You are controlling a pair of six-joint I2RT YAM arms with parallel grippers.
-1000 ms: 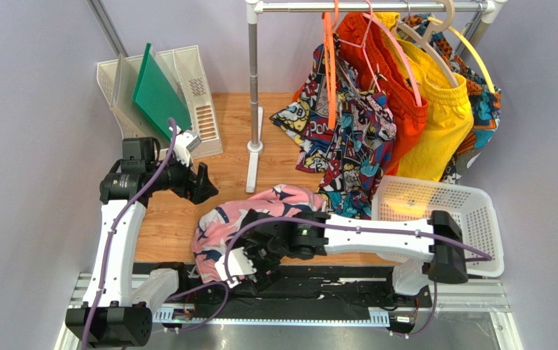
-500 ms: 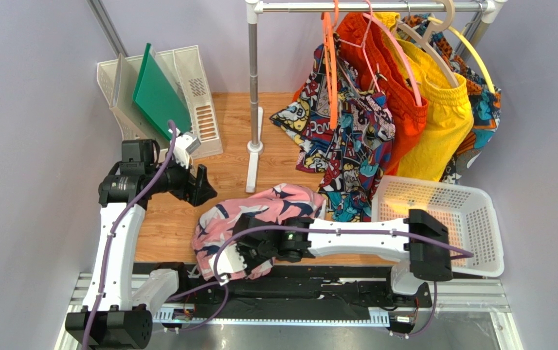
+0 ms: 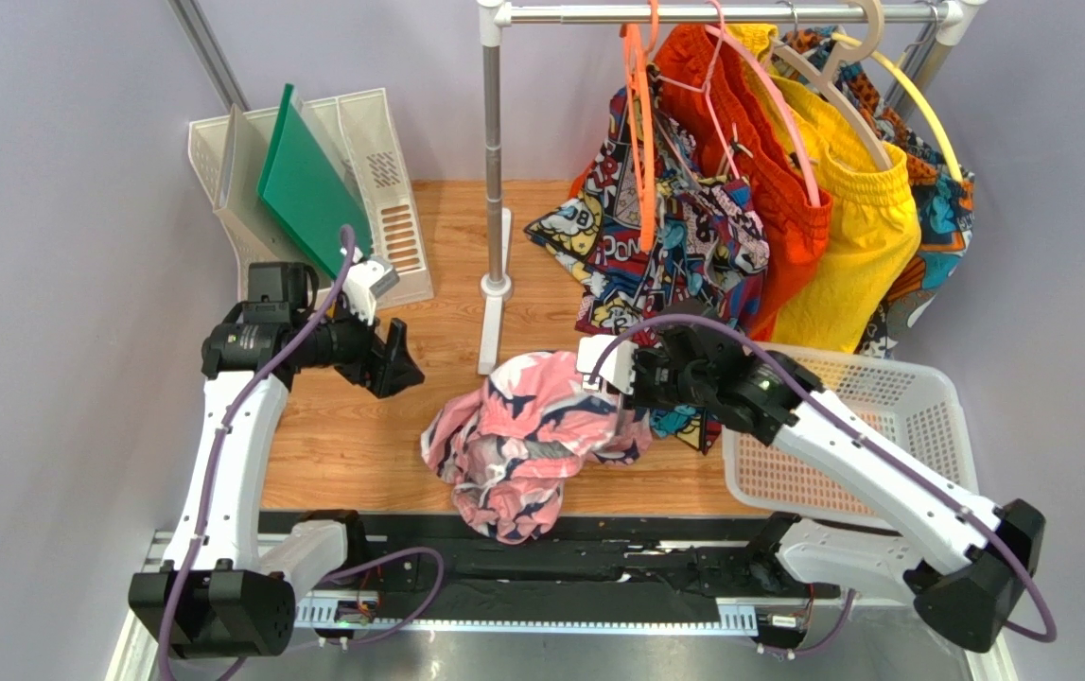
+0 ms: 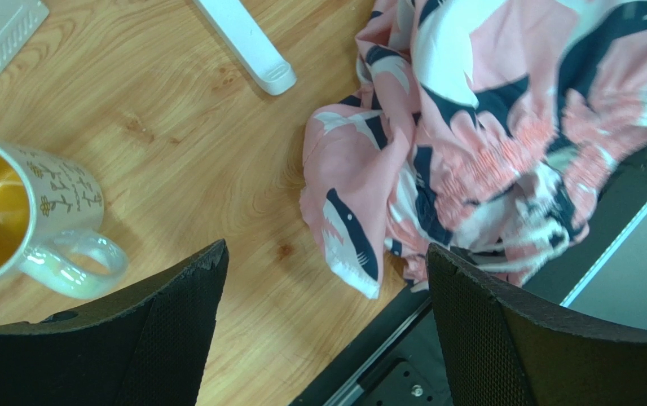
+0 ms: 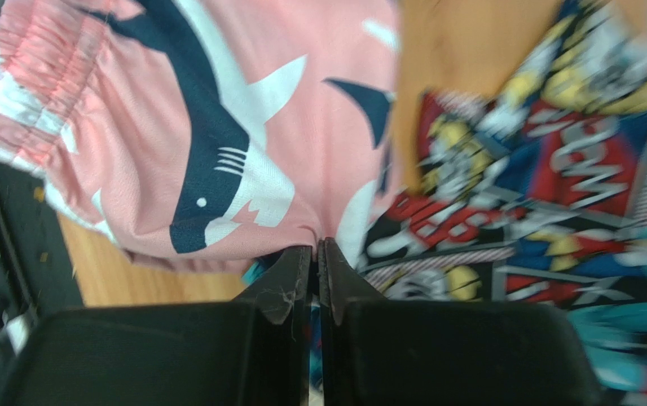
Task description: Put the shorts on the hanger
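Observation:
The pink shorts (image 3: 534,426) with a navy and white shark print hang bunched over the table's near edge. My right gripper (image 3: 636,383) is shut on their upper right edge, and in the right wrist view the fabric (image 5: 216,127) is pinched at the tips of that gripper (image 5: 316,245). The orange hanger (image 3: 640,142) hangs on the rail at the back, in front of comic-print shorts. My left gripper (image 3: 399,362) stands open to the left of the shorts; the left wrist view shows this gripper (image 4: 327,254) wide above the wood, with the shorts (image 4: 471,127) just ahead.
A white basket (image 3: 917,412) sits at the right. Comic-print (image 3: 676,270), orange (image 3: 775,170) and yellow shorts (image 3: 861,241) hang from the rail. The rail post (image 3: 494,170) stands mid-table. A file rack (image 3: 377,185) with a green board (image 3: 303,178) is back left. A mug (image 4: 21,211) rests near my left gripper.
My right gripper shut on the shorts near the front edge, then swung back and right, pulling them up into a bunch. The left arm barely moved.

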